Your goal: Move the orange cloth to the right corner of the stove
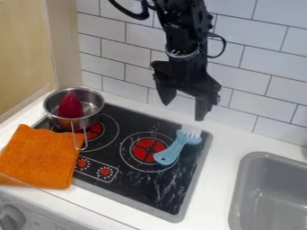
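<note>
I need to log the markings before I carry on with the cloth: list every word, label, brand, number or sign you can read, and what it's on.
No readable text anywhere.
Stove, around its dials: white marks, too small to read.
Front panel, beside the knob: faint marks, too blurred to read.

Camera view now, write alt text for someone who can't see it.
An orange cloth overlaps the stove at left, beside a metal pot holding a red object. A blue brush lies on the stove, a gray sink at right, a robot's open pincer above.
</note>
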You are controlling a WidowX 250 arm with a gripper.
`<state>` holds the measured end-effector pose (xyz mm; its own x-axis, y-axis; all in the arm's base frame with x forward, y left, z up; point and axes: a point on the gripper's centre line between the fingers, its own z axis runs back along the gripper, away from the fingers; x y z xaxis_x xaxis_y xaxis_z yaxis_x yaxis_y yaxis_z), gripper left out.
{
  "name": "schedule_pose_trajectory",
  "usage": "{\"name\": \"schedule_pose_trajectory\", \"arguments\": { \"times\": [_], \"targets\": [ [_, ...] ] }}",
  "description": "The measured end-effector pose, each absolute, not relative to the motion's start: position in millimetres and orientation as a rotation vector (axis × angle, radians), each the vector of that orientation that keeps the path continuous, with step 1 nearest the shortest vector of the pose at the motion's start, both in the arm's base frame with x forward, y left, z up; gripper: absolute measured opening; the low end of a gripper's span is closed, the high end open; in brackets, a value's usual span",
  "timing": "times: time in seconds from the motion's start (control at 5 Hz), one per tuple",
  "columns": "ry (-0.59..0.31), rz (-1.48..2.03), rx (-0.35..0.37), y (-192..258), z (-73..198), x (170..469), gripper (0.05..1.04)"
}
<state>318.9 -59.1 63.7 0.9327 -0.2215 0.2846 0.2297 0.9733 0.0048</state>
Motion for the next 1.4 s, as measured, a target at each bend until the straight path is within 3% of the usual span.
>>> {"name": "schedule_pose_trajectory", "arguments": {
  "times": [0.2,0.8,1.4],
  "targets": [
    [-0.222,-0.233,-0.026,-57.3,46.6,302.9,0.999],
    [-0.278,-0.181,-0.067,-33.2,72.0,287.9,0.999],
    [-0.227,0.009,-0.052,48.1,49.5,235.0,0.999]
  ]
}}
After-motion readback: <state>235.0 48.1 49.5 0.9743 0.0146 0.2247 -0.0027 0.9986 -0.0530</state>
